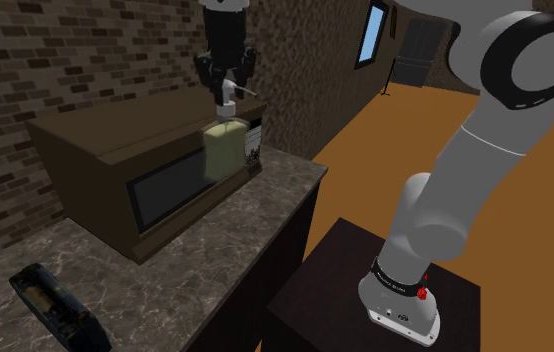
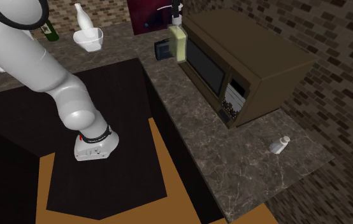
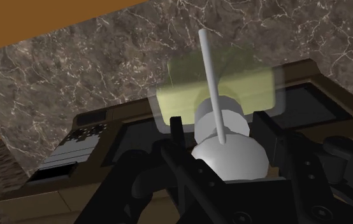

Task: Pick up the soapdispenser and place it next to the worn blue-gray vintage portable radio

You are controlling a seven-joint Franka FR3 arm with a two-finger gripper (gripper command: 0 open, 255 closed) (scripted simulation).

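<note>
Soap dispenser [image 3: 252,89] is clamped at its grey pump collar between the black gripper's [image 3: 223,137] two fingers [image 3: 267,130], one on each side. Pale yellow-green translucent body hangs below the collar. Behind it is a brown microwave [image 1: 95,150]; the dispenser is in front of its door window. Dark boxy item [image 2: 162,49] sits well away from the body. Marble counter [image 1: 215,240] lies beneath; whether the base touches it is unclear.
</note>
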